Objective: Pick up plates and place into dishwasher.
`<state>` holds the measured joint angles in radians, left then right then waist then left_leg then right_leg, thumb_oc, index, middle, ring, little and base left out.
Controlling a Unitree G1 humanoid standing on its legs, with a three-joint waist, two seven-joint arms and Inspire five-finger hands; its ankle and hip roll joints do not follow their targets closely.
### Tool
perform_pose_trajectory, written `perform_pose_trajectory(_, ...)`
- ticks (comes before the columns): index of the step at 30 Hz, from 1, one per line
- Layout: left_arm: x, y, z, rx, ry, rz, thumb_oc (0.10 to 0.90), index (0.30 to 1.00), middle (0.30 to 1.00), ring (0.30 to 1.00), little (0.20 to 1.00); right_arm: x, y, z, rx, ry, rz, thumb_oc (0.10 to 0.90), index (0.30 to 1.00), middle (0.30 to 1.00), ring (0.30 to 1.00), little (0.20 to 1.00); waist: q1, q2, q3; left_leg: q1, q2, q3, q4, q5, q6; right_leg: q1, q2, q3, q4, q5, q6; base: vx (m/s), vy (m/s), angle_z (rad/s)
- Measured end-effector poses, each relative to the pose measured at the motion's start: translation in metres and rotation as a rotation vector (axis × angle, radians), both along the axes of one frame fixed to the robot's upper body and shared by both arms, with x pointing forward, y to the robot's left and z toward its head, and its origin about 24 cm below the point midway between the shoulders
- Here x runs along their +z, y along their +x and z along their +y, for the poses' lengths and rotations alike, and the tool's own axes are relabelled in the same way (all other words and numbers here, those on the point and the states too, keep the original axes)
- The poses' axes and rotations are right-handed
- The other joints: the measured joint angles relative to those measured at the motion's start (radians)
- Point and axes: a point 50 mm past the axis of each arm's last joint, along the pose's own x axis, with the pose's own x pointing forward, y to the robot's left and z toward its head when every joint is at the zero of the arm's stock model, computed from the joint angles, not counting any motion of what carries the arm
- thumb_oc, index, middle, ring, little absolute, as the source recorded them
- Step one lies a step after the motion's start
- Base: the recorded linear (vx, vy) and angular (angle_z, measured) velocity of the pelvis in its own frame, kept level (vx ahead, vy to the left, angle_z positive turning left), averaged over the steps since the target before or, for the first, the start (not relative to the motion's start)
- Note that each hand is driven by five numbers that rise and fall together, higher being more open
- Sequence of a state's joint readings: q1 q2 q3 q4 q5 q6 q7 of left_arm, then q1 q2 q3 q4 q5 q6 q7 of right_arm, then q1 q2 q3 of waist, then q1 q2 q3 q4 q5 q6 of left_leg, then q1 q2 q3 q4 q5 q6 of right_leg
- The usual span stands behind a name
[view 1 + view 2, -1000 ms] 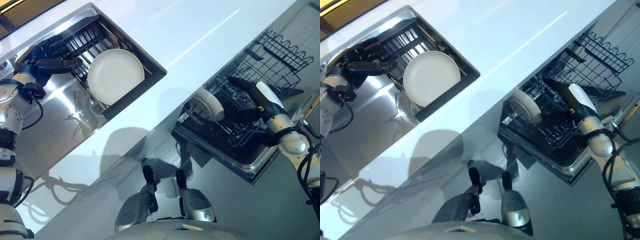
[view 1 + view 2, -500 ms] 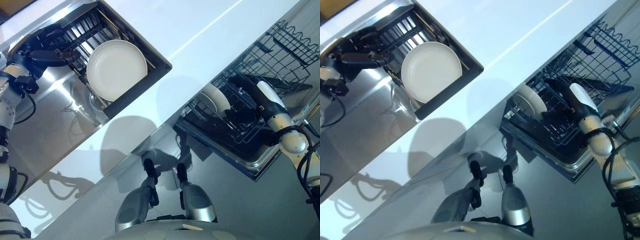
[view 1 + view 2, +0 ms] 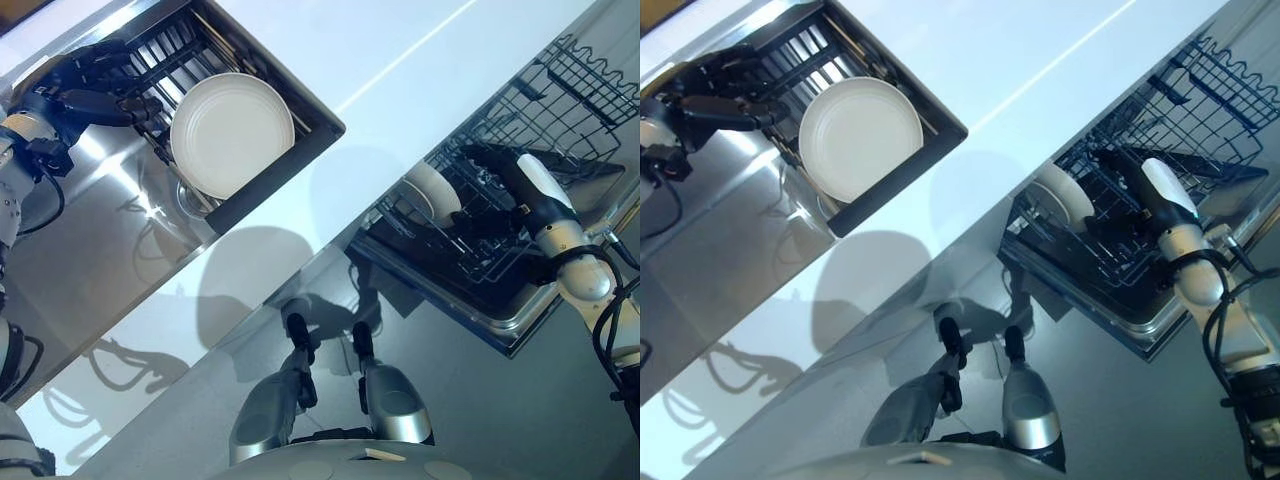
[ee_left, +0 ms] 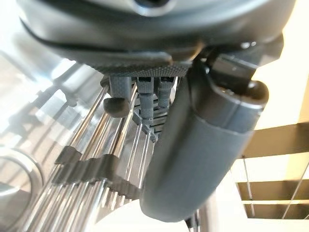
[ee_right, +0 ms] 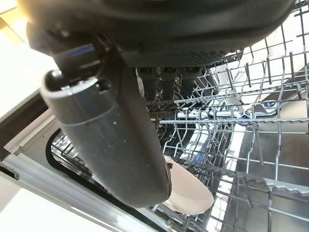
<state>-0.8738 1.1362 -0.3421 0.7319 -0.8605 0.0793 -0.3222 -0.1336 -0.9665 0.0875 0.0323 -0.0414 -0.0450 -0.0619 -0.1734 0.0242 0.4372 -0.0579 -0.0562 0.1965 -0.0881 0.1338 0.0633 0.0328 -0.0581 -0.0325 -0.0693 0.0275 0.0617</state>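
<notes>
The left hand [image 3: 75, 95] has stayed about as far from the sink plate [image 3: 232, 133].

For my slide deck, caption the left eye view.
Left robot hand at the sink rack beside a white plate; another plate stands in the dishwasher rack.

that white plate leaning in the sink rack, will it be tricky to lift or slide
The plate looks rigid and glossy, so probably slick for fingers and breakable if dropped. It leans tilted against the dark rack in the sink, so a push may well tip it flat or slide it. The left hand is beside it, fingers straight, not holding it.
</notes>
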Motion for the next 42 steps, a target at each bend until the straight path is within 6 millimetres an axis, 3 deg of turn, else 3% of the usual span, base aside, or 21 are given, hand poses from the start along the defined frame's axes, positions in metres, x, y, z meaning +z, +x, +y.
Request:
perform_pose_trajectory(7, -0.008, 0.001, -0.001, 0.019, 0.090, 0.096, 0.800, 0.900, 0.900, 0.900, 0.900, 0.000, 0.000, 0.000, 0.003, 0.001, -0.002, 0.800, 0.900, 0.900, 0.900, 0.900, -0.019, 0.002, 0.001, 0.043, 0.000, -0.001, 0.000, -0.003, 0.003, 0.047, 0.000, -0.003, -0.013, 0.000, 0.000, 0.03, -0.022, 0.00)
perform_pose_trajectory(13, -0.011, 0.002, 0.000, 0.050, 0.179, 0.174, 0.800, 0.900, 0.900, 0.900, 0.900, -0.003, -0.002, -0.001, 0.002, 0.003, 0.016, 0.800, 0.900, 0.900, 0.900, 0.900, -0.046, 0.020, 0.003, 0.055, 0.000, -0.003, 0.000, -0.003, 0.003, 0.063, 0.000, -0.004, -0.015, 0.000, 0.000, 0.01, -0.040, 0.00)
perform_pose_trajectory(27, -0.009, 0.003, -0.009, 0.020, 0.220, 0.185, 0.800, 0.900, 0.900, 0.900, 0.900, -0.006, -0.003, -0.001, 0.005, 0.017, 0.031, 0.800, 0.900, 0.900, 0.900, 0.900, -0.046, 0.027, 0.000, 0.066, -0.001, -0.012, 0.000, -0.003, 0.003, 0.080, 0.000, -0.008, -0.017, 0.000, 0.000, 0.00, -0.038, 0.02)
perform_pose_trajectory(34, -0.003, 0.009, -0.045, -0.140, 0.293, 0.153, 0.800, 0.900, 0.900, 0.900, 0.900, -0.004, -0.008, -0.005, -0.009, 0.036, 0.021, 0.800, 0.900, 0.900, 0.900, 0.900, -0.070, 0.030, -0.002, 0.082, -0.001, -0.012, 0.000, -0.003, 0.003, 0.095, 0.000, -0.008, -0.019, 0.000, 0.000, 0.01, -0.033, -0.02)
perform_pose_trajectory(42, 0.010, 0.010, -0.055, -0.158, 0.316, 0.105, 0.800, 0.900, 0.900, 0.900, 0.900, -0.008, -0.015, -0.013, -0.036, 0.059, 0.016, 0.800, 0.900, 0.900, 0.900, 0.900, -0.107, 0.036, -0.006, 0.085, 0.004, -0.009, 0.000, -0.003, 0.002, 0.097, 0.005, -0.006, -0.020, 0.000, -0.001, 0.00, -0.022, -0.02)
